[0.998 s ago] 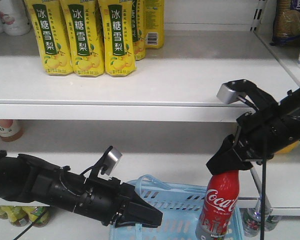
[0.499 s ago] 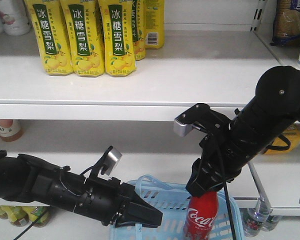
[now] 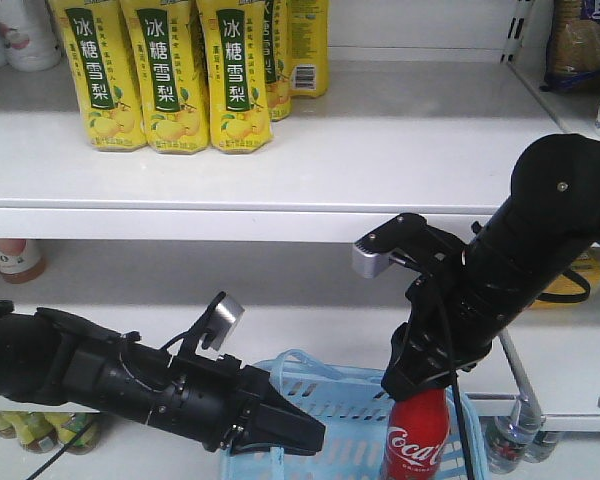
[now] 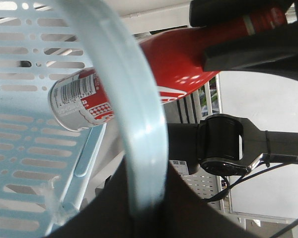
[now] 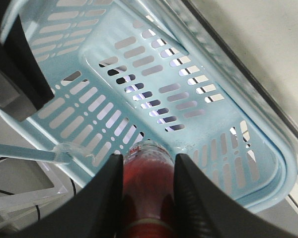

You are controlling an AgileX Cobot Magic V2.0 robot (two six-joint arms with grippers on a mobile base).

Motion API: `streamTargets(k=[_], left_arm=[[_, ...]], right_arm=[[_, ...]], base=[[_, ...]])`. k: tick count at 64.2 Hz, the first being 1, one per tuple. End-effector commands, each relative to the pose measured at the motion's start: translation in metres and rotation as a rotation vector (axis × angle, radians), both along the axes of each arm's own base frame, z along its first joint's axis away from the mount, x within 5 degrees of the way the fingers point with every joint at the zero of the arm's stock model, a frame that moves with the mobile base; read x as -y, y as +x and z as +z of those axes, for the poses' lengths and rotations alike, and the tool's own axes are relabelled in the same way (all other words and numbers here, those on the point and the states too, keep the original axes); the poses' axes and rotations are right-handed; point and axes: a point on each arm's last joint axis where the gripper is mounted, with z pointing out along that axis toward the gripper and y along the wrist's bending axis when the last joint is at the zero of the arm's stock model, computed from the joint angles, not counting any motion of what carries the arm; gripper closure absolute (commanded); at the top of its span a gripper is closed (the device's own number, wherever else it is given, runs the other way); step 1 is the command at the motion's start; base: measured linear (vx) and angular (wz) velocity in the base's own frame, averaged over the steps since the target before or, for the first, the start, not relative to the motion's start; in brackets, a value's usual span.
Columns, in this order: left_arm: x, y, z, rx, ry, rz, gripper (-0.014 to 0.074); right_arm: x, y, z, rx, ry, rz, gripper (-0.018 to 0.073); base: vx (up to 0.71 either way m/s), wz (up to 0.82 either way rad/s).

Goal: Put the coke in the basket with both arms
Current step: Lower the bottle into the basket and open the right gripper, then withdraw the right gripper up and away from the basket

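The red coke [image 3: 417, 440] hangs upright with its lower part down inside the light blue basket [image 3: 330, 395]. My right gripper [image 3: 417, 385] is shut on its neck from above. In the right wrist view the black jaws [image 5: 148, 161] press both sides of the coke [image 5: 148, 191] over the basket's slotted floor [image 5: 139, 99]. My left gripper [image 3: 300, 435] is shut on the basket's handle. The left wrist view shows that handle [image 4: 139, 114] running into the jaws [image 4: 146, 198], with the coke [image 4: 174, 64] beyond it, its grey base toward the basket wall [image 4: 20, 109].
Yellow drink cartons [image 3: 170, 75] stand on the white upper shelf [image 3: 380, 170]. A metal shelf post [image 3: 520, 380] and small bottles [image 3: 505, 440] are right of the basket. More bottles [image 3: 40, 430] sit under my left arm.
My right arm has swung left and lowered the coke from beside the basket's right end to inside its rim. The left arm and basket have not moved.
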Motion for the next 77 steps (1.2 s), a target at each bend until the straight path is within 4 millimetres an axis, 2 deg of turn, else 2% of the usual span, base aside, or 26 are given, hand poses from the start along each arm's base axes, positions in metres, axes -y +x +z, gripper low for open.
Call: streamTargets(k=[1,19,45,59,77], left_arm=[[0.003,-0.001,0.028,0.026,-0.138,-0.003,0.0602],[0.003,-0.001,0.028,0.026,-0.138,-0.003,0.0602],[0.003,-0.001,0.028,0.026,-0.137,-0.002,0.0602],[0.003,-0.001,0.028,0.026,-0.137,-0.002,0.0602],[0.003,-0.001,0.028,0.026,-0.137,-0.002,0.0602]], right_arm=[[-0.002,-0.002,0.019,0.044,0.057,-0.013,0.0384],[-0.001,-0.004,0.019,0.021,0.05,-0.007,0.0246],[-0.001,-0.007,0.024,0.034,0.061,-0.01,0.0242],[0.006,-0.021,0.051,0.143,0.104,-0.015,0.0244],[0.03,-0.049,0.101,0.449,0.11,-0.095,0.0244]], base=[[0.0,0.0],[0.0,0.0],[0.0,0.0],[0.0,0.0],[0.0,0.0]])
